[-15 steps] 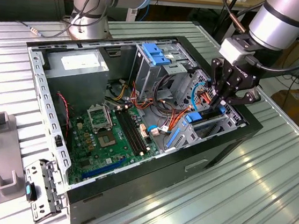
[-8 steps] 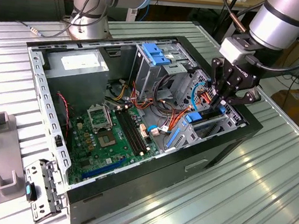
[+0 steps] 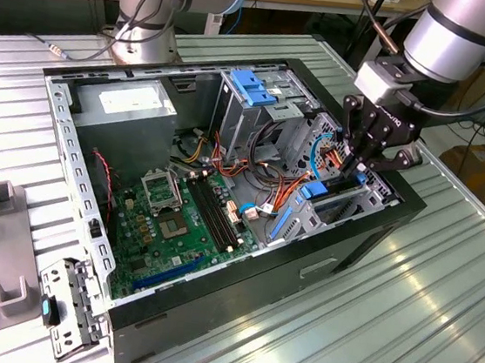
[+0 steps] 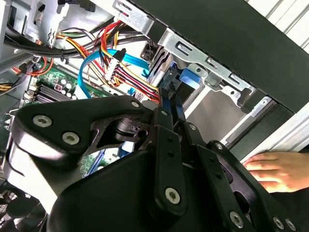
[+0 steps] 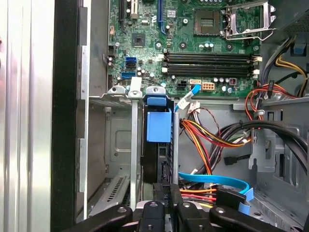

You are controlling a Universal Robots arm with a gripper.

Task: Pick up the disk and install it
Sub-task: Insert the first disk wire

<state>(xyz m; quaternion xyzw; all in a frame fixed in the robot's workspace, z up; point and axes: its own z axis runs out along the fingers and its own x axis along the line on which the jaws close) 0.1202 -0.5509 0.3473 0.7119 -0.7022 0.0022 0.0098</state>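
Note:
The disk (image 5: 155, 157) stands on edge inside a metal bay (image 5: 120, 145) at the end of the open computer case. Its black body and blue plastic rail frame (image 5: 158, 126) face the first wrist view. In the exterior view the disk's blue rail (image 3: 316, 191) shows in the bay at the case's right end. My gripper (image 3: 356, 172) reaches down into that bay. Its fingers lie close together, shut, with the tips (image 5: 169, 191) at the near end of the disk. In the second wrist view my gripper (image 4: 172, 94) points at the blue rail (image 4: 186, 79).
Bundles of orange, red, black and blue cables (image 5: 212, 140) crowd the space beside the bay. The motherboard (image 3: 176, 226) lies on the case floor, with a blue-topped drive cage (image 3: 253, 86) and a grey power supply (image 3: 128, 107) at the back. A person's hand (image 4: 275, 169) rests outside the case wall.

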